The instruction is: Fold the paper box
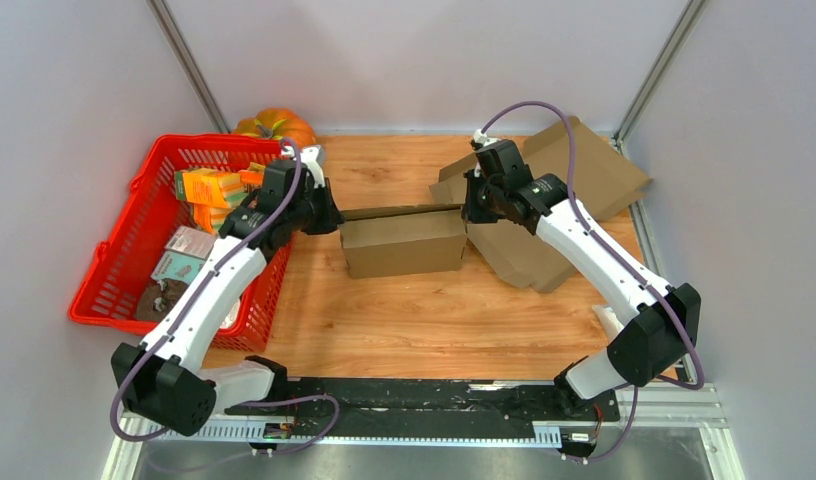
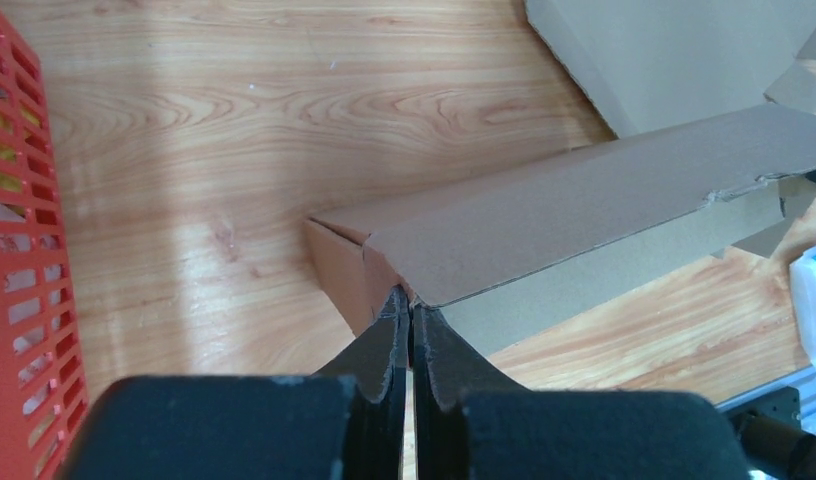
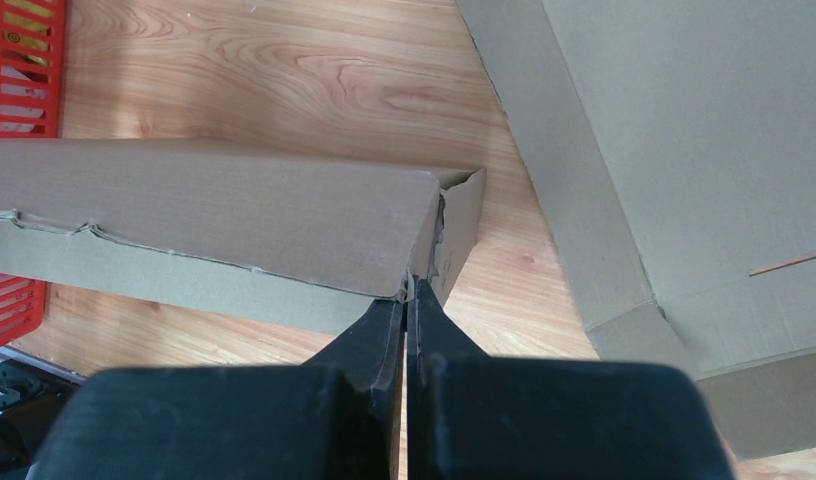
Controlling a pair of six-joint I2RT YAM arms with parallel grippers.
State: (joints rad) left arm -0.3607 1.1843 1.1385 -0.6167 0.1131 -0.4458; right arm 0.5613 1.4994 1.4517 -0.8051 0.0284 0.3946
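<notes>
The brown paper box (image 1: 402, 243) stands in the middle of the wooden table, its long top flap folded over. My left gripper (image 1: 335, 215) is at the box's upper left corner and my right gripper (image 1: 468, 208) at its upper right corner. In the left wrist view the left gripper (image 2: 411, 300) is shut, its tips pinching the corner edge of the box (image 2: 584, 200). In the right wrist view the right gripper (image 3: 408, 290) is likewise shut on the end corner of the box (image 3: 234, 215). A torn edge runs along the flap.
A red basket (image 1: 117, 228) with packets stands at the left, close to the left arm. An orange pumpkin (image 1: 276, 125) sits behind it. Flat cardboard sheets (image 1: 589, 170) lie at the back right, under and beside the right arm, also seen as flat cardboard (image 3: 704, 150).
</notes>
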